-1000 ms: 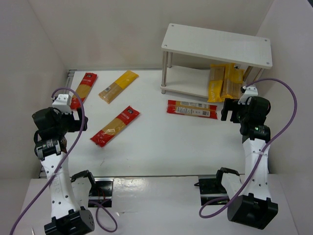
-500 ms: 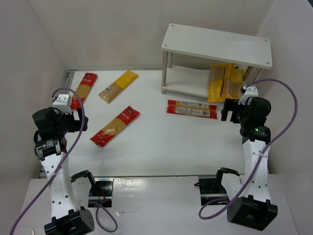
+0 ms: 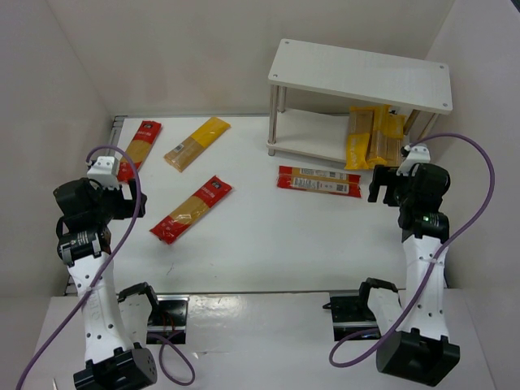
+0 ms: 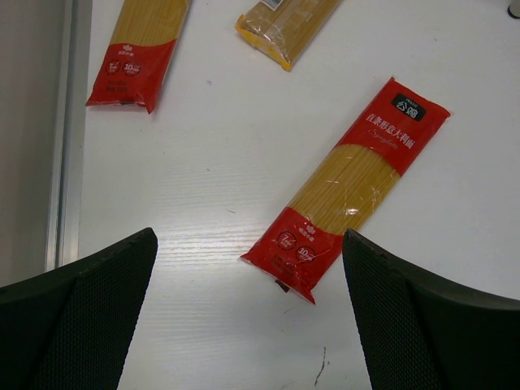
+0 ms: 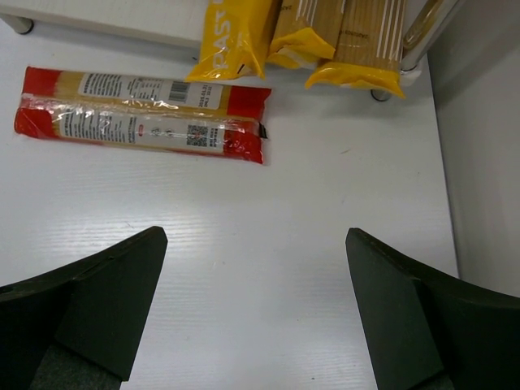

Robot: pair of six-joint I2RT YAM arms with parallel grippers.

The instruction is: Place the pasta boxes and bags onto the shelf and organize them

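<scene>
The white two-tier shelf [image 3: 361, 75] stands at the back right. Yellow pasta packs [image 3: 372, 136] lie on its lower tier, their ends sticking out over the front [image 5: 244, 41]. A red pack [image 3: 318, 181] lies flat in front of the shelf [image 5: 142, 114]. Three more packs lie on the left: a red one [image 3: 191, 209] in the middle [image 4: 349, 187], a red one [image 3: 140, 149] at far left [image 4: 138, 53], a yellow-orange one [image 3: 197, 143] behind [image 4: 284, 24]. My left gripper [image 3: 126, 203] is open and empty [image 4: 248, 325]. My right gripper [image 3: 382, 185] is open and empty [image 5: 256, 317].
White walls enclose the table on the left, back and right. A grey metal strip [image 4: 65, 130] runs along the table's left edge. The shelf's right leg [image 5: 422, 32] stands close to the right wall.
The right arm has shifted very slightly; nothing else has moved.
</scene>
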